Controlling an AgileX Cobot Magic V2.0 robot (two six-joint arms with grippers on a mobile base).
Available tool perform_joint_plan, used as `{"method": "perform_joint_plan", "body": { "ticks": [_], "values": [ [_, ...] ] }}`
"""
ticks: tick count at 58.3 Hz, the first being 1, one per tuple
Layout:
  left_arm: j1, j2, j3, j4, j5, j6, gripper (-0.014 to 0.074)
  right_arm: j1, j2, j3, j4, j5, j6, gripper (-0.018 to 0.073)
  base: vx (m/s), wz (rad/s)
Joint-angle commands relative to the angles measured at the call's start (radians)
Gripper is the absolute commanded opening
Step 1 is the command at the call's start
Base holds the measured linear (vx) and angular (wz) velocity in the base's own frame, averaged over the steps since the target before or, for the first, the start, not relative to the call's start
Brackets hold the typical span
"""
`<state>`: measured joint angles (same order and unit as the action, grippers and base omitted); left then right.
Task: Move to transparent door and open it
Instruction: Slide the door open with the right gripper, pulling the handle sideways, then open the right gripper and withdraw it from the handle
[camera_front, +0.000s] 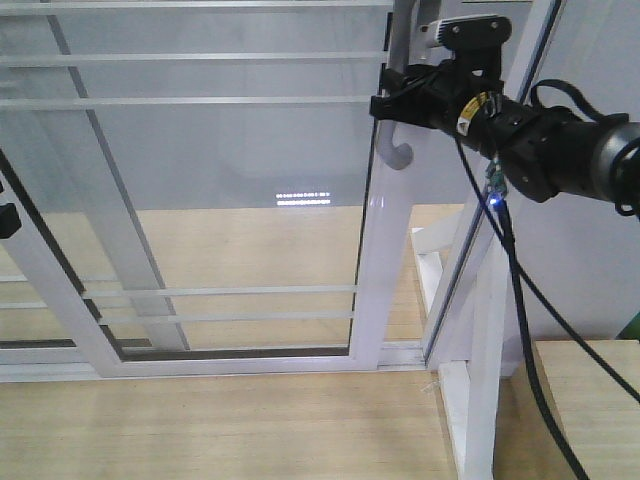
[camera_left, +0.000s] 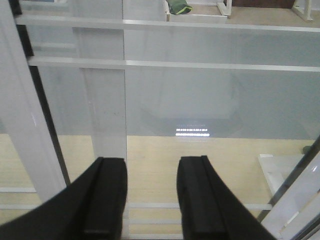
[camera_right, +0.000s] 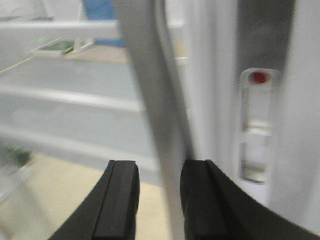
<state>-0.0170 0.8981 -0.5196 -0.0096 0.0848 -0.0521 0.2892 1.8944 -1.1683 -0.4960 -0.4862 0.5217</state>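
Note:
The transparent door (camera_front: 220, 200) fills the front view: clear glass in a glossy white frame with thin white bars. Its curved grey handle (camera_front: 399, 152) runs down the right stile (camera_front: 385, 280). My right gripper (camera_front: 386, 100) is at the handle's lower part. In the right wrist view the right gripper (camera_right: 159, 165) is open and the handle (camera_right: 150, 75) passes between the jaws, close to the right finger (camera_right: 197, 200). My left gripper (camera_left: 152, 165) is open and empty, facing the glass (camera_left: 200, 95) from a short distance.
A second white-framed panel (camera_front: 40, 290) slants behind the glass at the left. A white post (camera_front: 482, 330) and a pale wooden block (camera_front: 590, 400) stand at the right. A lock slot with a red dot (camera_right: 258, 77) sits on the stile. My right arm's cable (camera_front: 530, 340) hangs down.

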Motion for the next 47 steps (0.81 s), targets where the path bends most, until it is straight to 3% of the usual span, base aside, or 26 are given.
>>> {"method": "perform_joint_plan", "body": {
  "ticks": [1,17,28,36,41,47],
  "values": [
    [-0.005,-0.005,-0.034,-0.01,-0.072,-0.004,0.0391,0.055,-0.054,-0.027,-0.029,-0.11,-0.002,0.0286,0.0,0.0],
    [-0.005,-0.005,-0.034,-0.01,-0.073,0.0,0.0391,0.083,-0.146,-0.021,-0.03,-0.061,0.028,0.0286,0.0,0.0],
    [-0.005,-0.005,-0.035,-0.01,-0.073,0.004,0.0391,0.072,-0.302,-0.021,-0.037,0.227,-0.049,0.0286,0.0,0.0],
    [-0.005,-0.005,-0.035,-0.009,-0.078,0.077,0.0391,0.071,-0.381,-0.018,-0.037,0.438,-0.114,0.0286,0.0,0.0],
    [-0.006,-0.005,-0.04,-0.009,-0.085,0.089,0.0391,0.055,-0.439,0.046,-0.034,0.423,-0.132,0.0286,0.0,0.0],
    [-0.021,-0.005,-0.04,-0.009,-0.121,0.088,0.0391,-0.017,-0.534,0.198,-0.007,0.347,-0.1,0.0286,0.0,0.0]
  ]
}}
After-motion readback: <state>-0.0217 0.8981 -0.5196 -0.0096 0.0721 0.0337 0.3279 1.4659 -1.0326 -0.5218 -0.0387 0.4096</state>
